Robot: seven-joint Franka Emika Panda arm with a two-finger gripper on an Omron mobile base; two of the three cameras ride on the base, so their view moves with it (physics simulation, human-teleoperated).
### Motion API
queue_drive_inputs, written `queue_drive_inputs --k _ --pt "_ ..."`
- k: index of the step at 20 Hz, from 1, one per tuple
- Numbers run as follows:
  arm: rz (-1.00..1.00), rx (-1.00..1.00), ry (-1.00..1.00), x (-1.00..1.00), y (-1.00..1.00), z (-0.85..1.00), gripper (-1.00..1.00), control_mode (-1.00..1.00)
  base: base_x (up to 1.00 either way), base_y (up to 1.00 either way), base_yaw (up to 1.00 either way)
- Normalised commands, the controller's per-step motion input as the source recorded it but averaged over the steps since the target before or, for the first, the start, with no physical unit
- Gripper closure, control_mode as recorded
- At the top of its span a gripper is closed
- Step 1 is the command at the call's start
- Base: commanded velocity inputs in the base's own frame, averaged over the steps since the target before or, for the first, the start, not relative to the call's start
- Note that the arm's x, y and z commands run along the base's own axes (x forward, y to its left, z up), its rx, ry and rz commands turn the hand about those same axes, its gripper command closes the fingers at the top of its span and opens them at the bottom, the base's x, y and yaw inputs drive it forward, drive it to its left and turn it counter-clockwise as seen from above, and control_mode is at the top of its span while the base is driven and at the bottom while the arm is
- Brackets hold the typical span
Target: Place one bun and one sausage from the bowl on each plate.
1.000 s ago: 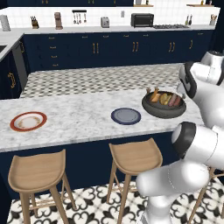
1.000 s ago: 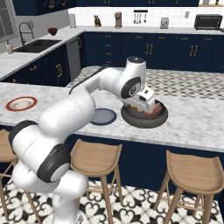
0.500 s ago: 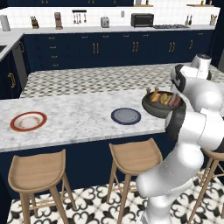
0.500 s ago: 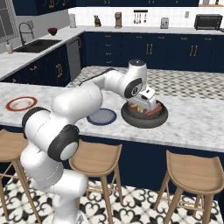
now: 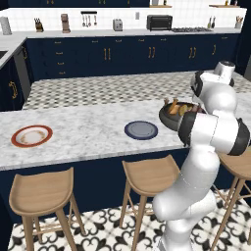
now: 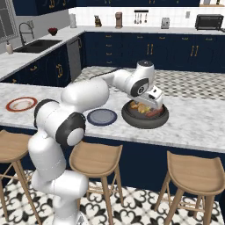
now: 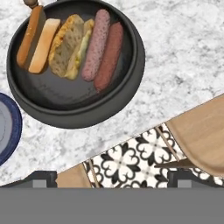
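The dark bowl [image 7: 131,65] sits on the marble counter and holds two buns and two sausages side by side. One bun [image 7: 37,39] lies at the left, a yellower bun [image 7: 72,46] beside it, then a pink sausage [image 7: 97,43] and a redder sausage [image 7: 110,50]. My gripper [image 7: 111,179] hovers above the bowl's near side, open and empty, fingertips [image 7: 41,177] wide apart. In the right base view the gripper [image 6: 152,101] hangs just over the bowl [image 6: 132,118]. The navy plate [image 6: 102,117] lies left of the bowl, and the red-rimmed plate [image 6: 21,104] lies far left. Both plates are bare.
Wooden stools [image 6: 96,158] stand under the counter's front edge, one [image 7: 201,131] to either side of the hand. My own arm covers the right part of the bowl [image 5: 169,115] in the left base view. Open marble lies between the navy plate [image 5: 141,130] and the red-rimmed plate [image 5: 32,136].
The arm's lower links and elbow have swung in closer to the counter. The hand has stayed over the bowl with its jaws open. Food and plates have not moved.
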Motion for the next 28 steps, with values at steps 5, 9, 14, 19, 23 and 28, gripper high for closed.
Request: queue_drive_inputs --k 5,9,14,19,23,28 --pt "0.00 0.00 0.01 0.38 -0.13 -0.15 -1.00 -1.00 0.00 0.00 0.00" --pt "0.00 0.00 0.00 0.53 -0.11 -0.16 -1.00 -1.00 0.00 0.00 0.00" --pt "0.00 0.00 0.01 0.54 -0.06 -0.31 -1.00 -1.00 0.00 0.00 0.00" --pt "0.00 0.00 0.01 0.51 -0.09 -0.28 -1.00 -1.00 0.00 0.00 0.00" --pt "0.00 0.00 0.01 0.39 -0.21 -0.32 -1.00 -1.00 0.00 0.00 0.00" --pt "0.00 0.00 0.01 0.11 -0.12 -0.32 -1.00 -1.00 0.00 0.00 0.00"
